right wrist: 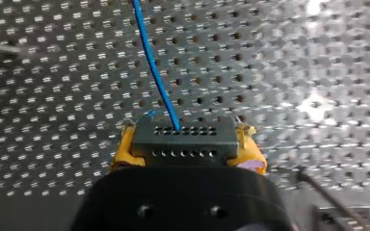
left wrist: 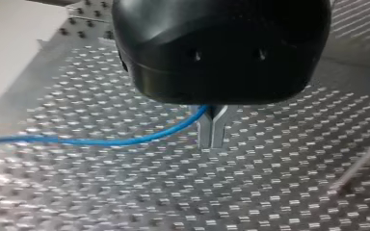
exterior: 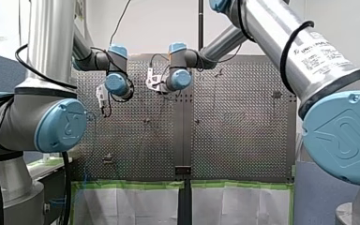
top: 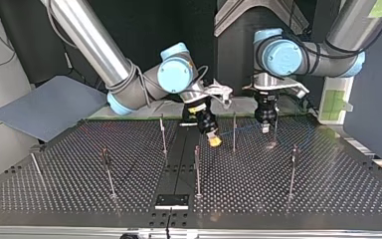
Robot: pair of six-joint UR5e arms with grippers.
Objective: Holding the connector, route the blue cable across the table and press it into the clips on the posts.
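In the right wrist view my right gripper (right wrist: 185,144) is shut on a dark connector (right wrist: 185,140), held between yellow pads (right wrist: 122,153). The blue cable (right wrist: 152,67) leaves the connector and runs ahead over the perforated table. In the left wrist view my left gripper (left wrist: 212,134) has its metal fingers shut on the blue cable (left wrist: 120,141), which trails away to one side just above the table. In the top view my right gripper (top: 213,140) hangs low beside a thin post (top: 234,132), and my left gripper (top: 266,127) hangs just past it to the right.
Several thin posts stand on the table (top: 328,194), among them ones at the top view's middle (top: 197,172), right (top: 292,172) and left (top: 108,172). A black plate (top: 171,200) lies at the near edge. A grey sheet (top: 49,107) lies off the table's left.
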